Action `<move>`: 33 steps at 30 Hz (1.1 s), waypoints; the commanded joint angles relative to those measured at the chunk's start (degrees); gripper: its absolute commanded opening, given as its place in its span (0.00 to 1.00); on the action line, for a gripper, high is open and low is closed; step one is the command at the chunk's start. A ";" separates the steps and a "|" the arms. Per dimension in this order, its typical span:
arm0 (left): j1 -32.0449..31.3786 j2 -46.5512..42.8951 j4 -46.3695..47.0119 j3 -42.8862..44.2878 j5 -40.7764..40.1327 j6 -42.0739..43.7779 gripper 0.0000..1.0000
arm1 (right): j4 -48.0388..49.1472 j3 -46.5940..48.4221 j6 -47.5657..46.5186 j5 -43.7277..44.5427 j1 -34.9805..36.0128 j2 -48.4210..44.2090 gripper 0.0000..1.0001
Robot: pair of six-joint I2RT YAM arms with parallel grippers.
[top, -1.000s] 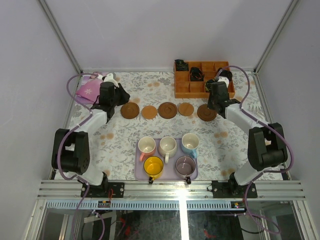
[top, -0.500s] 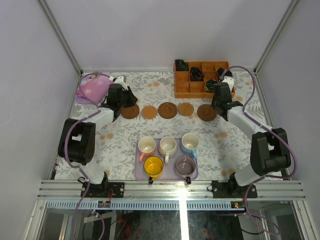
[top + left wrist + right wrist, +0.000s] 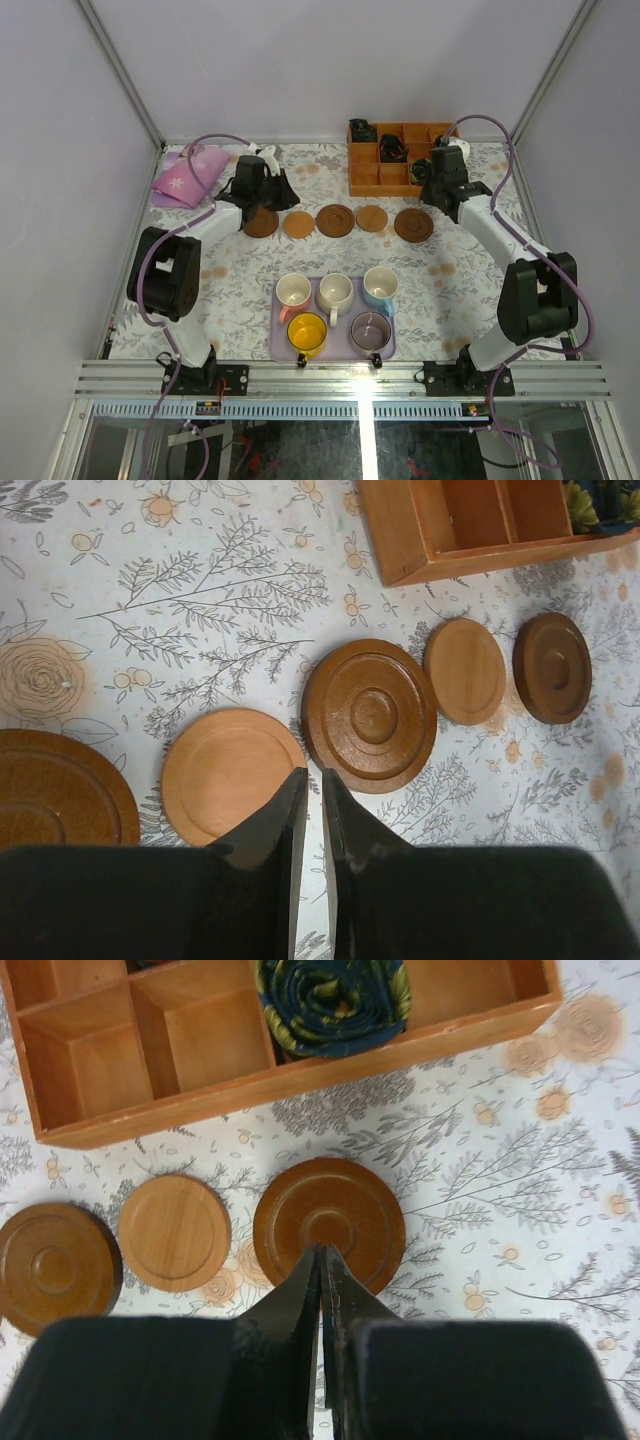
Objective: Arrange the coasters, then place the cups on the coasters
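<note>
Top view: the five coasters (image 3: pixel 336 220) lie in one row across the table (image 3: pixel 240 280), near each other but apart; the five cups (image 3: pixel 335 292) stand crowded on the lavender tray (image 3: pixel 340 345) at the near edge, with an open strip of patterned cloth between tray and row; the orange box (image 3: pixel 390 160) sits close behind the row's right half, and a pink cloth (image 3: pixel 188 177) lies in the far left corner; the left gripper (image 3: pixel 280 192) hangs over the row's left end, the right gripper (image 3: pixel 435 195) between box and row; the fingers are too small to read here.

Left wrist: the fingers stand a thin slit apart with nothing between them, tips between a tan coaster (image 3: pixel 228 773) and a rimmed dark coaster (image 3: pixel 370 715); the end coaster (image 3: pixel 55 790) is cut off by the left edge.

Right wrist: the fingers are pressed together, empty, over the near rim of the last dark coaster (image 3: pixel 330 1220); the box wall runs just behind it; a rolled dark cloth (image 3: pixel 335 995) is cut off at the top.
</note>
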 commanded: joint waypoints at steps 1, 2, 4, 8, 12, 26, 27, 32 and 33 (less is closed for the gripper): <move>0.19 1.78 -4.25 2.19 4.17 2.25 0.09 | -3.08 2.15 2.47 -5.22 -0.79 2.01 0.02; 0.15 2.13 -4.84 2.38 4.33 2.52 0.08 | -3.52 2.32 2.83 -6.06 -0.86 2.48 0.01; 0.15 2.12 -5.02 2.14 4.65 2.72 0.08 | -3.67 2.46 3.31 -7.78 -0.86 3.24 0.01; 0.15 2.26 -4.46 1.39 5.34 2.58 0.08 | -3.08 2.65 3.89 -11.70 -0.86 4.49 0.01; -0.52 2.87 -3.64 0.34 3.27 2.53 0.08 | -2.59 2.43 1.92 -12.31 -0.86 5.70 0.00; -1.20 10.97 -8.82 4.30 -1.26 3.02 0.09 | -2.12 4.37 0.80 -16.45 -0.86 5.04 0.00; -1.18 11.49 -9.09 4.62 -1.59 2.82 0.09 | -2.02 4.48 0.98 -16.84 -0.87 5.18 0.00; -1.21 13.39 -9.97 6.10 -2.89 2.07 0.10 | -1.59 4.56 2.22 -18.71 -0.82 6.04 0.00; -1.22 13.54 -9.97 6.24 -3.09 1.90 0.10 | -1.51 4.60 2.41 -19.17 -0.78 6.15 0.00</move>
